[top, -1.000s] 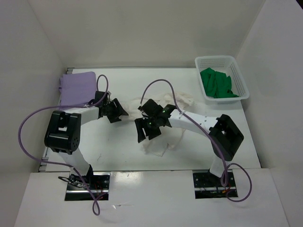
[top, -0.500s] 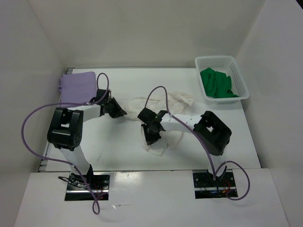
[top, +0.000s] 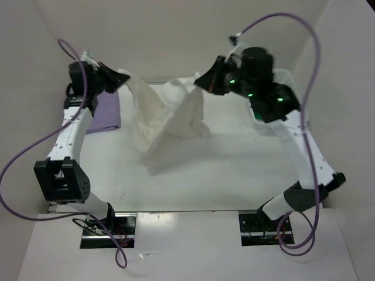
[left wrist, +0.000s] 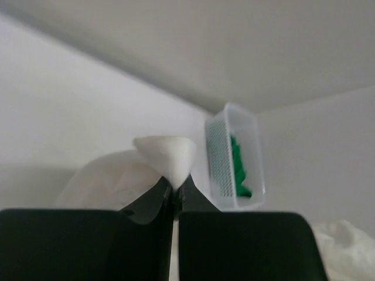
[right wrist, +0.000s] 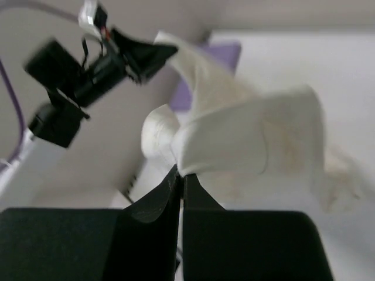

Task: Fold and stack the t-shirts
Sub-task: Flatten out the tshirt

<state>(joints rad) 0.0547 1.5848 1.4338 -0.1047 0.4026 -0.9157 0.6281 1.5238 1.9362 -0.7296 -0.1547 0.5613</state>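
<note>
White walls [top: 176, 35] ring the table [top: 234, 167]; left pincer [top: 122, 76], right pincer [top: 200, 85] pinch cream t-shirt [top: 167, 117], seemingly aloft.

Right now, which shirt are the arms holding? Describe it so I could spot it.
Look above the middle of the white table, between the two raised arms. The cream white t-shirt hangs there, pinched by the left gripper and the right gripper. Unlike the lavender shirt lying at the left and the green shirt in the basket, it is in the air.

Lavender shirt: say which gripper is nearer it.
Left. The left gripper hangs close by the lavender shirt; the right gripper is raised far off toward the basket side.
</note>
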